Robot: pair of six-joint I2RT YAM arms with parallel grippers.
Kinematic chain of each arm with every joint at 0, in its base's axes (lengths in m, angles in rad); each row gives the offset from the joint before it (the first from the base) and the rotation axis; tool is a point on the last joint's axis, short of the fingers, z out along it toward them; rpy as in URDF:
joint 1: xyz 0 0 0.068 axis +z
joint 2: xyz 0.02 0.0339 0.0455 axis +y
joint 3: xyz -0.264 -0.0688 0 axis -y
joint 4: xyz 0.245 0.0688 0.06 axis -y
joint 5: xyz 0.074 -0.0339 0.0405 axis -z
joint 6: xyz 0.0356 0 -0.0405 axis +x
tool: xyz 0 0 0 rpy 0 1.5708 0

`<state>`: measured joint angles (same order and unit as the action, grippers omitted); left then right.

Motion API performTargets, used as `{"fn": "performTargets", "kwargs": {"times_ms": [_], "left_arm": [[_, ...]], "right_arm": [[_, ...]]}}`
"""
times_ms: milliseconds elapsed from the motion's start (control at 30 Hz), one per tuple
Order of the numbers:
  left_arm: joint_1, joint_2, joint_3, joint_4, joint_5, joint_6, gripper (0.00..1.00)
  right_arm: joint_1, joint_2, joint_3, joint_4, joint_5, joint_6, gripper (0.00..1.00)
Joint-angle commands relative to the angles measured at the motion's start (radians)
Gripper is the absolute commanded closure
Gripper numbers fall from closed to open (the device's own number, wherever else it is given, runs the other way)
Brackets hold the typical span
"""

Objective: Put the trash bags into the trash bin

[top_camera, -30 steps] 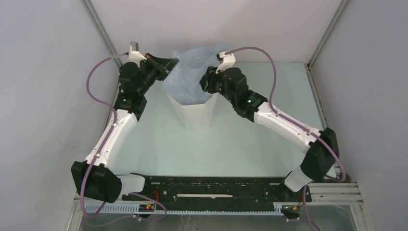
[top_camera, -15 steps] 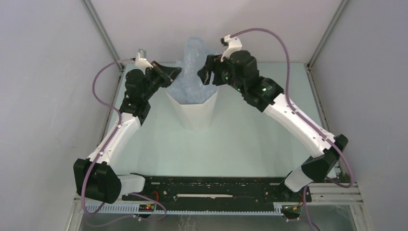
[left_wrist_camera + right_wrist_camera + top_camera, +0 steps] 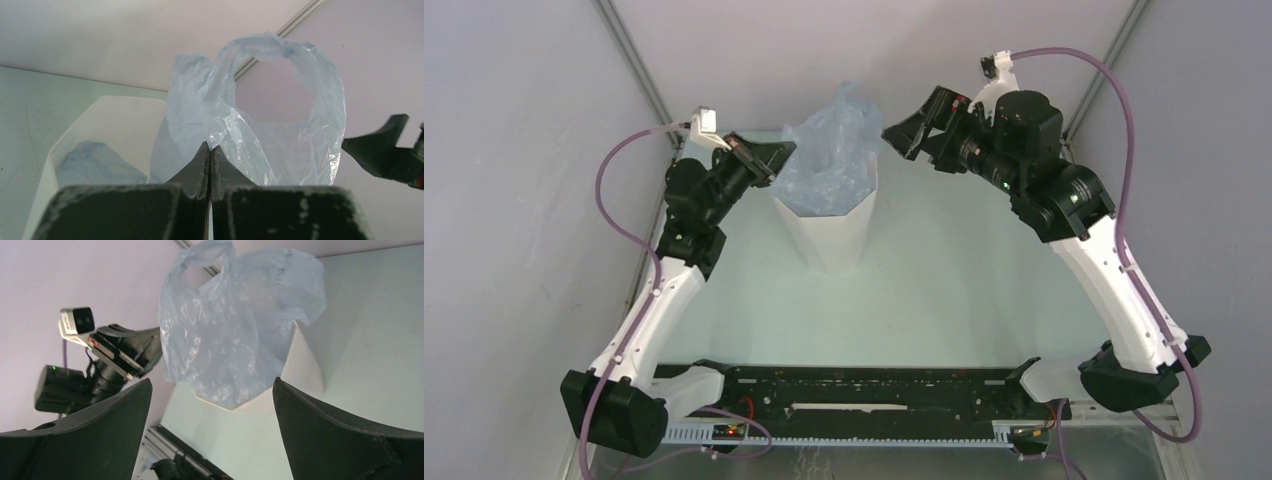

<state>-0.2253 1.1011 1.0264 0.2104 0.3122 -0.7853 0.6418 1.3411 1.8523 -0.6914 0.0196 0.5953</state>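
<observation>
The white faceted trash bin stands mid-table. The pale blue trash bag sits partly inside it, its crumpled top and a handle loop rising well above the rim. My left gripper is shut at the bin's left rim, its tips right against the bag's lower film. I cannot make out film between the fingers. My right gripper hangs wide open to the right of the bag, apart from it, with nothing between its fingers. The right wrist view shows the bag over the bin.
Grey enclosure walls with metal corner posts close in the back and sides. A black rail runs along the near edge by the arm bases. Purple cables loop off both wrists.
My right gripper opened, let go of the bag and drew back up and to the right. The bag's top now stands free above the bin. The left gripper stayed shut at the rim.
</observation>
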Motion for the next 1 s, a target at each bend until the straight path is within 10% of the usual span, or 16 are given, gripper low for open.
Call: {"fn": "performTargets", "kwargs": {"times_ms": [0, 433, 967], "left_arm": [[-0.009, -0.034, -0.023, -0.019, 0.039, 0.040, 1.00], [-0.058, -0.096, -0.034, -0.167, 0.067, 0.228, 1.00], [-0.087, -0.121, -0.061, -0.261, 0.014, 0.250, 1.00]], "right_arm": [[-0.031, 0.107, 0.105, -0.002, -0.088, 0.151, 0.00], [0.070, 0.435, 0.520, -0.058, 0.051, -0.131, 0.00], [0.252, 0.576, 0.658, 0.024, 0.299, -0.443, 0.00]]}}
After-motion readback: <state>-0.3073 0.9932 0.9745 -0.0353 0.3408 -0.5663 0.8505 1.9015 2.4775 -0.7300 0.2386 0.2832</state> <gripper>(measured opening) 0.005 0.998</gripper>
